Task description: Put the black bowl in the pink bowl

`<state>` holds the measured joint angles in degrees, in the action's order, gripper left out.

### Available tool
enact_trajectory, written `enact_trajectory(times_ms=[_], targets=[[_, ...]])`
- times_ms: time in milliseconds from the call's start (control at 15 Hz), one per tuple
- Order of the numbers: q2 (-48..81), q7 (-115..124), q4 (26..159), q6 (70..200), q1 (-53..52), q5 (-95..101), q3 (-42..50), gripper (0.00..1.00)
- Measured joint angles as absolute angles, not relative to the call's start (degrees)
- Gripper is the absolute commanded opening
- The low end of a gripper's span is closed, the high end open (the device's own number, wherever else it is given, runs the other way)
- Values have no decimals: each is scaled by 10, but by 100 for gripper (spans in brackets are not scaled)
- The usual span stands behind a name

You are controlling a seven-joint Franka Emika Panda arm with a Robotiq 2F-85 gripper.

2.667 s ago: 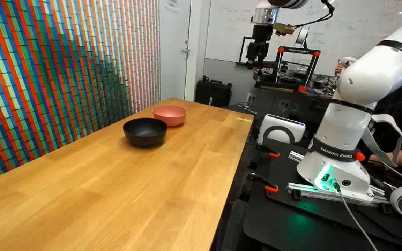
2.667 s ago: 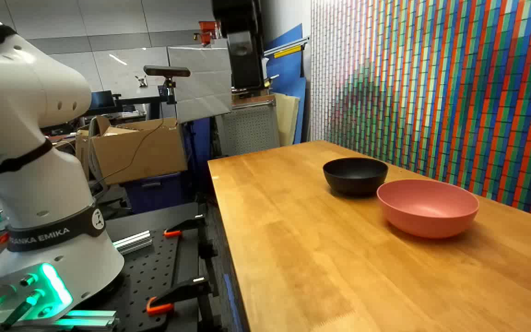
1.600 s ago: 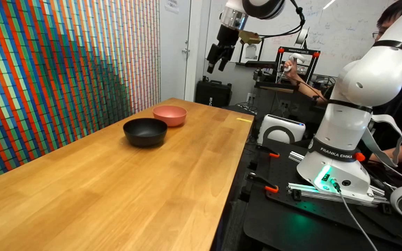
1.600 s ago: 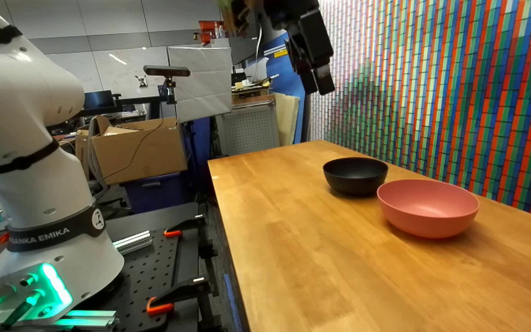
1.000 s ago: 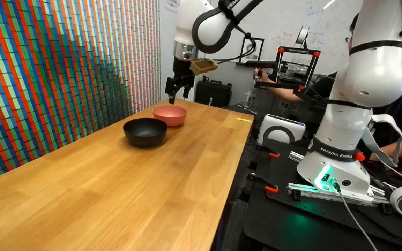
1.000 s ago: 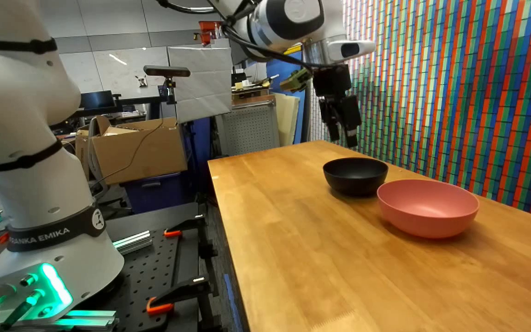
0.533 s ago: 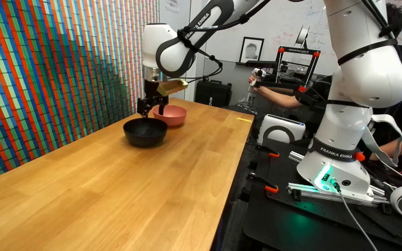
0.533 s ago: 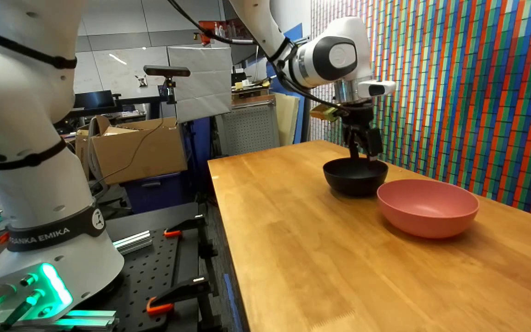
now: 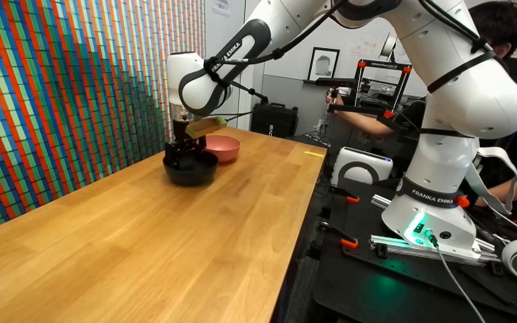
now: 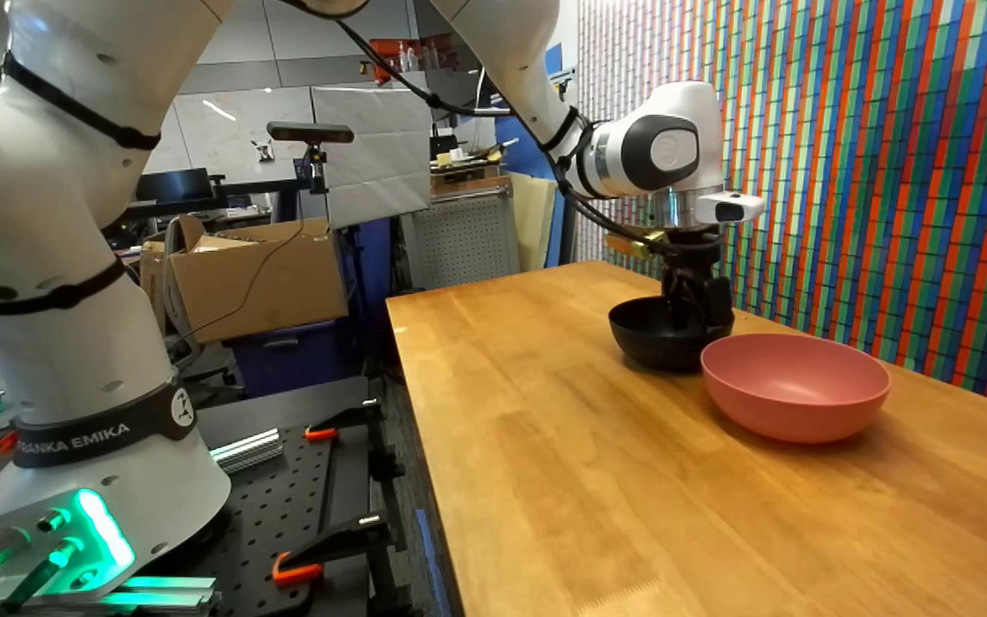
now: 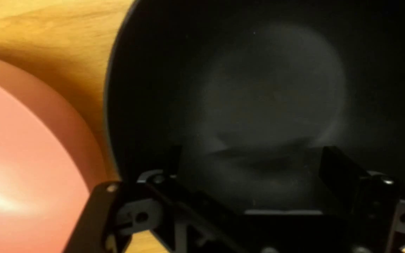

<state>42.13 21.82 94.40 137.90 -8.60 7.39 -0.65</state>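
Our hand (image 11: 251, 160) has dipped into the black bowl (image 11: 272, 84), gripping nothing.
In the wrist view we see it spread wide there, the pink bowl (image 11: 23, 147) just beside. In an exterior view, the black bowl (image 9: 193, 177) has slid slightly along the edge of the tabletop (image 9: 222, 215) by the striped wall (image 9: 70, 89), toward its goal. In an exterior view, the pink bowl (image 10: 793, 386) sits unmoved by that edge. We judge a rim grip must precede lifting.
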Motion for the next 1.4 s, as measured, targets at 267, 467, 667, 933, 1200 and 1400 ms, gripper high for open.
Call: enact_trajectory(times_ms=[267, 467, 667, 933, 1200, 1400], targets=[[425, 216, 908, 1345, -86, 71, -2, 100], [419, 210, 885, 1323, -86, 70, -2, 100], [402, 205, 872, 1305, -84, 70, -1, 100], [391, 200, 871, 1293, -80, 70, 9, 100], [403, 197, 875, 1293, -76, 70, 11, 100], [422, 197, 875, 1293, -76, 70, 9, 100]])
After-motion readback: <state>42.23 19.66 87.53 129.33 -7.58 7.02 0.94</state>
